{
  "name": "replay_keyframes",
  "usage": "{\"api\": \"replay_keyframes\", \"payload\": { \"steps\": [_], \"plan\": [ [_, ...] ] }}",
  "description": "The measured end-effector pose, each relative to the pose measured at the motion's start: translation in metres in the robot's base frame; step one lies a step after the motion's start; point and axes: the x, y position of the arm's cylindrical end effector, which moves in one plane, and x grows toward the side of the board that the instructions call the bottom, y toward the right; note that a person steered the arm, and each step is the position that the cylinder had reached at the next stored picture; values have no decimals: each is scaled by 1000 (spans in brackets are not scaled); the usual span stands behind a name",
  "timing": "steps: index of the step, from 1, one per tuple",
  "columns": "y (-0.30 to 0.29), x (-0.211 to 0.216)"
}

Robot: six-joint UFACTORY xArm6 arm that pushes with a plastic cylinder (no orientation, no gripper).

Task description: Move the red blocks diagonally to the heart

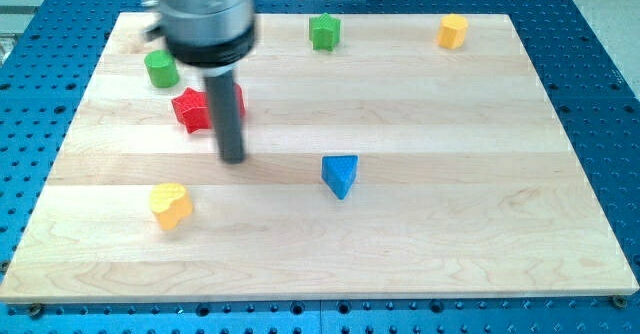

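Note:
A red star-shaped block (190, 109) lies at the board's upper left. A second red block (239, 100) shows just to its right, mostly hidden behind my rod; its shape cannot be made out. My tip (232, 159) rests on the board just below and slightly right of the red star, close under the two red blocks. A yellow heart-shaped block (171, 205) lies toward the view's lower left, below and left of my tip.
A green cylinder (161, 69) sits above left of the red star. A green star block (324, 31) and a yellow block (453, 31) lie near the top edge. A blue triangular block (340, 175) lies near the middle. The wooden board (480, 224) sits on a blue perforated table.

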Motion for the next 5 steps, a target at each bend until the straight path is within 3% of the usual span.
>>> {"api": "replay_keyframes", "payload": {
  "steps": [1, 3, 4, 5],
  "plan": [
    [-87, -19],
    [59, -84],
    [27, -74],
    [-45, -54]
  ]
}}
